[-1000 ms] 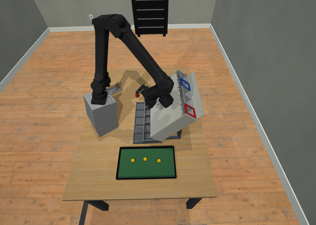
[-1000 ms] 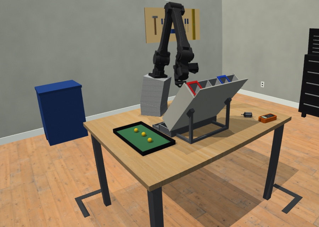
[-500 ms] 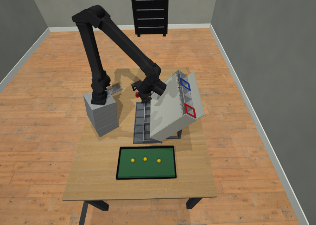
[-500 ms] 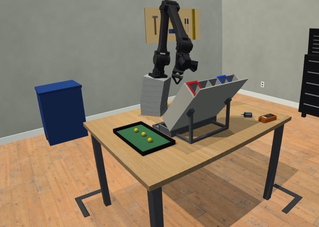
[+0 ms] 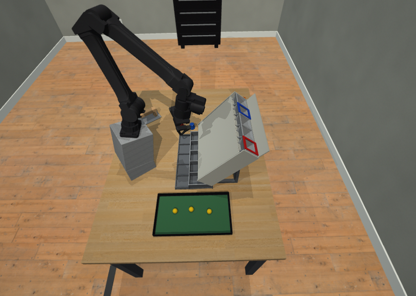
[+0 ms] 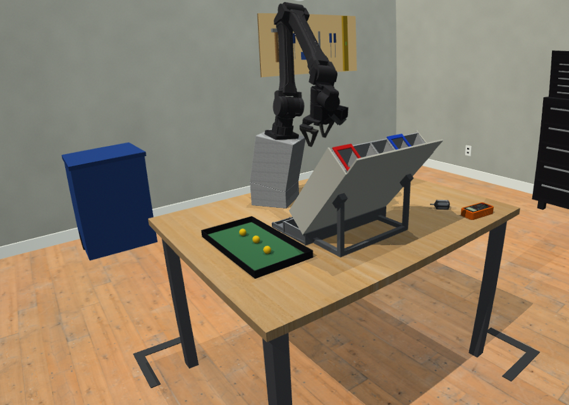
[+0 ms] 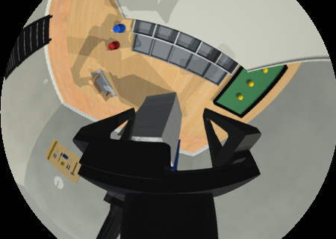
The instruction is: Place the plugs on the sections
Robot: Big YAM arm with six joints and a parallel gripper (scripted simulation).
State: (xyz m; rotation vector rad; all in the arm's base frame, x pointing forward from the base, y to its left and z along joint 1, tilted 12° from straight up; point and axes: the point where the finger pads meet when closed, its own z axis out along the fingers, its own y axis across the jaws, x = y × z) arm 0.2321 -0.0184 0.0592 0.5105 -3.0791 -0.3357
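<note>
the gripper [image 5: 186, 130] [image 6: 317, 139] [image 7: 169, 111] hangs above the table with its jaws spread around nothing, likely because a marble test should come first. the red plug [image 5: 181, 124] [image 7: 113, 45] and blue plug [image 5: 192, 125] [image 7: 119, 28] wait beside the sectioned tray [image 5: 189, 158] [image 7: 179, 53], presumably until the hidden pipe routes are known.

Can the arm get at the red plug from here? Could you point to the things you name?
Probably yes: the black pincer [image 5: 183, 129] [image 6: 318, 139] [image 7: 169, 111] is open, and the small red cylindrical plug [image 7: 113, 45] stands on bare wood, the blue one beside it, not touching.
</note>
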